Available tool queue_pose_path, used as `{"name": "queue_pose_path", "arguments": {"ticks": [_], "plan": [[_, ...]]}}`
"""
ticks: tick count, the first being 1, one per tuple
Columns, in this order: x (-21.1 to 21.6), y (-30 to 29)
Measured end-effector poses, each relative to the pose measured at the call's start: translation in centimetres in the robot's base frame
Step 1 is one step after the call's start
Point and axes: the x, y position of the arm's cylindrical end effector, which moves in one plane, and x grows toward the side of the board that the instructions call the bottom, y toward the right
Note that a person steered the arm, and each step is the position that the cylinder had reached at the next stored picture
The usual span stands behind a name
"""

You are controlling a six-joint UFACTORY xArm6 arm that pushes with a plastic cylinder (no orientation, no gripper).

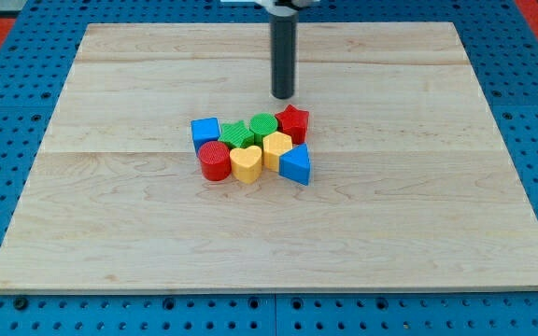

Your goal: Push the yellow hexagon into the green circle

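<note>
Looking from the view's left across the wooden board [110,233], you see a tight cluster: a blue cube [205,130] with a red cylinder [215,161] just below it, then a green star [237,134] above a yellow heart [246,163]. Next comes the green circle [263,126], and the yellow hexagon [276,149] sits touching its lower edge, with a red star [293,122] and a blue triangle [296,165] at the right. My tip [283,96] rests just above the green circle and red star, apart from both; the rod has no fingers to open or close.
</note>
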Motion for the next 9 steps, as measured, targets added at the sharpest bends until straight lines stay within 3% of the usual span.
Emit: {"name": "queue_pose_path", "arguments": {"ticks": [1, 3, 4, 5, 6, 7, 9], "plan": [[3.9, 0.0], [2.8, 1.7], [3.5, 7.9], [11.4, 9.0], [16.8, 5.1], [18.9, 1.6], [16.0, 1.5]]}}
